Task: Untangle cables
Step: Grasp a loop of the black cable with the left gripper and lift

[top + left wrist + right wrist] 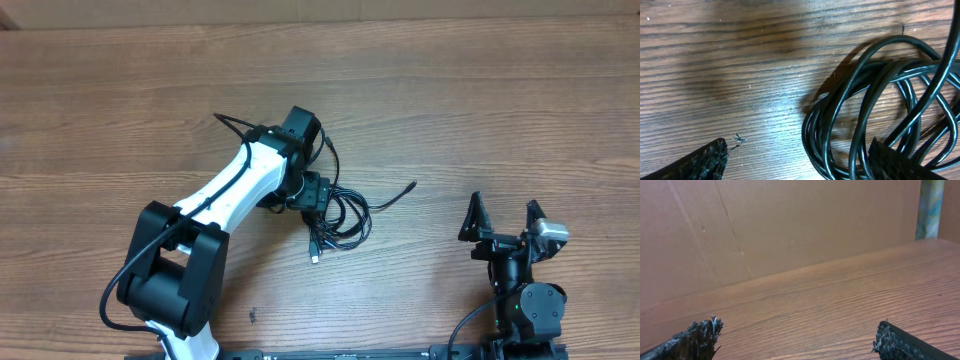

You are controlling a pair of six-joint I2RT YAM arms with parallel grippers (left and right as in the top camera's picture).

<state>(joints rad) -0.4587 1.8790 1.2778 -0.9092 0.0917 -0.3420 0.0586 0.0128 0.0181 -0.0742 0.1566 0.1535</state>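
Both hands gape empty, left hand (807, 160) over the looped cables (345, 215) at the bench (500, 100) centre, right hand (503, 206) by its near edge.

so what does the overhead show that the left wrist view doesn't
Only overhead: the whole bundle of cables with a loose end trailing off, and the right gripper open, well apart from it. Only left wrist: the overlapping loops up close, with the left gripper spread wide, one finger over the coil. Both: the cables lying on the wooden table.
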